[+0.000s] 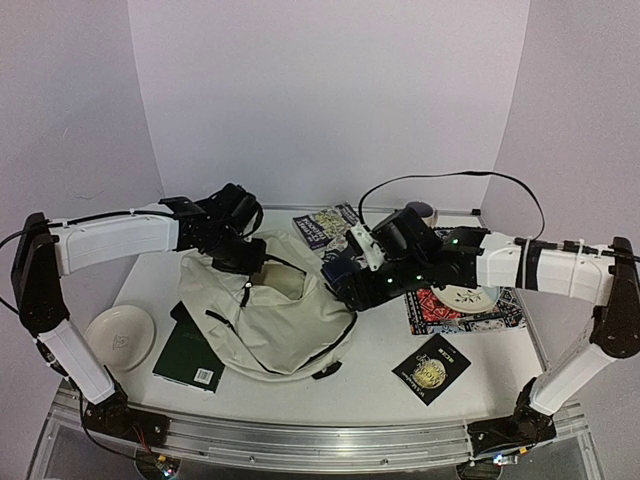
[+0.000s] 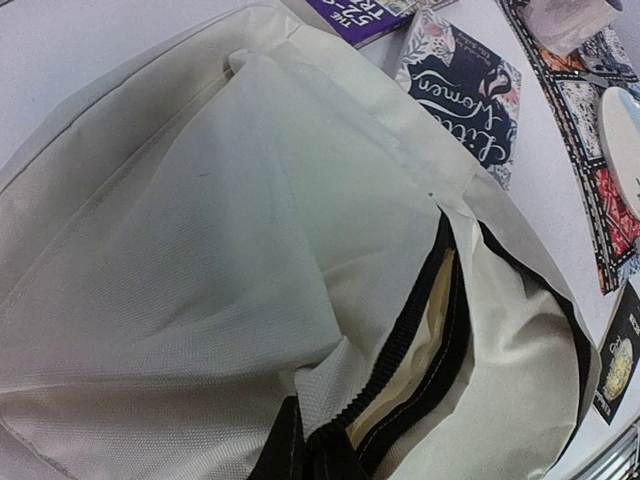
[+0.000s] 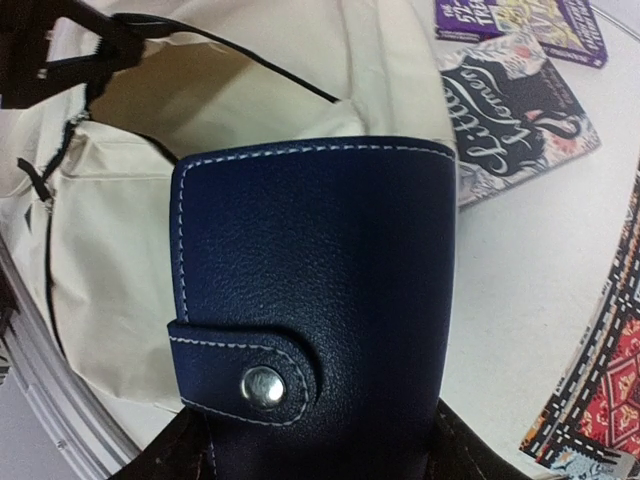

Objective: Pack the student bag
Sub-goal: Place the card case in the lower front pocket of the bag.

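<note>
Beside student bag (image 1: 270,325), right gripper (image 1: 350,280) with wallet (image 3: 320,300)

The left arm (image 1: 110,242) reaches in toward the middle with its wrist bent down, and the left gripper (image 1: 243,263) is pinched on the rim of the student bag (image 1: 280,325). The right arm (image 1: 545,268) stretches level toward the middle. The right gripper (image 1: 347,275), near the left one, is clamped on a dark blue wallet (image 3: 320,290).

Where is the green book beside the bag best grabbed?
I'd take the green book by its near left corner, coming from the front left. It lies flat, and the bag covers its far right part, so only that side looks free.
</note>
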`<state>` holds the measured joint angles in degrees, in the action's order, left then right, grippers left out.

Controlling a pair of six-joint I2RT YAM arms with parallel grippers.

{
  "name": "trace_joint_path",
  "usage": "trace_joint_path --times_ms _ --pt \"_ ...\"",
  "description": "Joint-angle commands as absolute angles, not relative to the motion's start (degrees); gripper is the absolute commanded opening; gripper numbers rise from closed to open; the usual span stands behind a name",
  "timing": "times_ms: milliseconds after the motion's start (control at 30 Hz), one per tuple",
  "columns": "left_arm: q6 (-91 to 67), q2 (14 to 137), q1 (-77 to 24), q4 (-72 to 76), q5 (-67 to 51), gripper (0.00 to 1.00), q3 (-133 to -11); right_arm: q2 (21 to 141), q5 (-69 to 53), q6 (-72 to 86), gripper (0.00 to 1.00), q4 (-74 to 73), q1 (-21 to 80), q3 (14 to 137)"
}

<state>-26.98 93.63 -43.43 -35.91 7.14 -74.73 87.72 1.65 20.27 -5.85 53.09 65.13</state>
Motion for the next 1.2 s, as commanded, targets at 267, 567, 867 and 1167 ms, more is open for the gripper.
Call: trace_joint_path --times_ms 267,567,867,1167 --pt "-26.1 91.9 -47.8 -31.4 1.6 0.0 -80.0 99.3 -8.4 18.9 0.63 -4.1 55.8 76.8" --pt "-26.2 90.2 -49.6 -31.1 1.4 0.0 -78.2 108.2 -9.7 20.2 0.63 -4.0 55.8 82.0" --pt "-27.4 89.2 -52.6 -30.7 1.3 0.0 -75.3 113.1 -5.6 26.4 0.65 -3.4 54.5 87.1" --pt "-33.2 86.5 -52.8 -24.5 0.2 0.0 -68.3 115.7 -2.5 38.3 0.67 9.6 54.1 85.0"
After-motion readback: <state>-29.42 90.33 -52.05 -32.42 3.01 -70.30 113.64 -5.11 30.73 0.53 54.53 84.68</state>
